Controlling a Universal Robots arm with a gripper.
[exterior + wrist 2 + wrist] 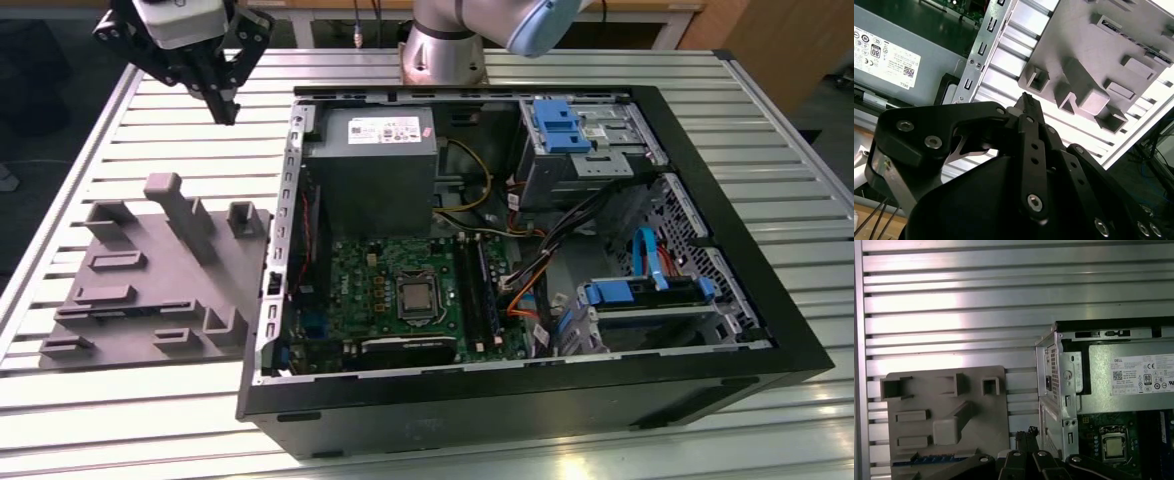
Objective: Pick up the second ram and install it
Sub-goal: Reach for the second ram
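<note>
1. The exterior view takes in the whole open computer case (pixel 534 260) lying on the slatted desk (pixel 80 400). Inside it are the green board (pixel 400 290), long dark slots just beside its silver chip (pixel 416 295), and cables.
2. The first wrist view looks straight down past the gripper (pixel 1026 434) onto the grey tray (pixel 944 415). There the second ram (pixel 929 459) shows as a narrow dark bluish strip lying flat in a tray slot, toward the tray's end away from the gripper. In the exterior view it is a thin dark line (pixel 134 311).
3. The second wrist view looks along the gripper's black linkages to the fingertips (pixel 1026 100), with the tray's posts and the case's metal edge beyond them.
4. The arm (pixel 447 45) stands at the desk's far edge behind the case. The gripper (pixel 227 112) hangs high and points down, above the desk beyond the tray's far end and apart from the case corner.
5. The gripper is narrow, its fingers drawn together to a point, and nothing can be seen between them. It touches nothing.
6. Count:
   - one arm
   - one gripper
   - one tray
   - one case
   - one grey power supply (pixel 374 150)
   - one silver chip
   - two blue drive brackets (pixel 561 125)
</note>
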